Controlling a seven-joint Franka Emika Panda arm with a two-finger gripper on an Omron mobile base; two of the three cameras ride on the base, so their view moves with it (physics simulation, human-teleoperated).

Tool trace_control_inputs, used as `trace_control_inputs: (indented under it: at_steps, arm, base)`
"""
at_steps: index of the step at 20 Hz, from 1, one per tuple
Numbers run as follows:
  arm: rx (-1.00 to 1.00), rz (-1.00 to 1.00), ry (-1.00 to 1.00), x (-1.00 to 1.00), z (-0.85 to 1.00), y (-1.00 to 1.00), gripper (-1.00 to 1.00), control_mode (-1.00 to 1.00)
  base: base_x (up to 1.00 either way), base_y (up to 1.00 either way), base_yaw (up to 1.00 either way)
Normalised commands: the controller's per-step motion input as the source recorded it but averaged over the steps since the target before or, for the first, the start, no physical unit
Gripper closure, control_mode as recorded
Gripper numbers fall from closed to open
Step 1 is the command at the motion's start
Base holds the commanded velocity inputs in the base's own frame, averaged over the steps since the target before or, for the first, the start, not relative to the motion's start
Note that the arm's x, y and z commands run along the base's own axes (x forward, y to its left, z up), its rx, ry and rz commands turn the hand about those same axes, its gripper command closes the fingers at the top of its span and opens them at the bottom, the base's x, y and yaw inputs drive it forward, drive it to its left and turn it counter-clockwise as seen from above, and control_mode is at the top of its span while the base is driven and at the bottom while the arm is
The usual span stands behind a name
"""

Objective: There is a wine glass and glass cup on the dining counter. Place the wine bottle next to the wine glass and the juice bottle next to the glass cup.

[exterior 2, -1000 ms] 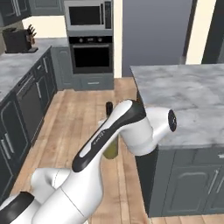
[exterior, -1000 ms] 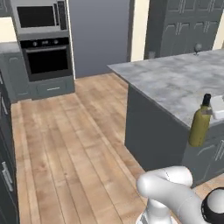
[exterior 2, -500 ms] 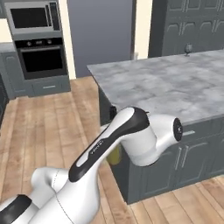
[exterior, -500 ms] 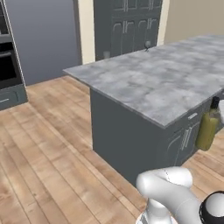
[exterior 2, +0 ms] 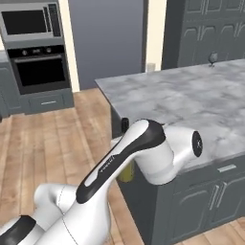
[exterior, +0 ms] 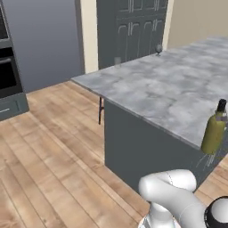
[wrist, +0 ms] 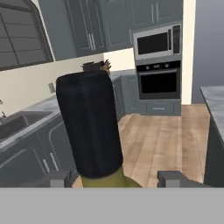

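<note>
While the tool (wrist: 116,178) holds the slim olive-green wine bottle (exterior: 214,132) with the dark neck between its fingers, the long grey-white marble surface (exterior: 169,91) lies beside it. The small clear stemmed wine glass (exterior: 158,48) stands far beyond the tool. I think the bottle should stay upright and go down gently near this glass.

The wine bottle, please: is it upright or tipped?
Upright: the wine bottle stands with its dark neck pointing up, beside the dining counter.
</note>
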Motion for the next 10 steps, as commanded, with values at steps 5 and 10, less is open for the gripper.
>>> trace_control_inputs:
  at_steps: [5, 10]
  arm:
    - [0.0, 0.0, 0.0, 0.0, 0.0, 0.0, 1.0, 1.0]
    - [0.0, 0.0, 0.0, 0.0, 0.0, 0.0, 1.0, 1.0]
  base:
    - [0.78, 0.44, -0.1]
    - [0.77, 0.45, -0.11]
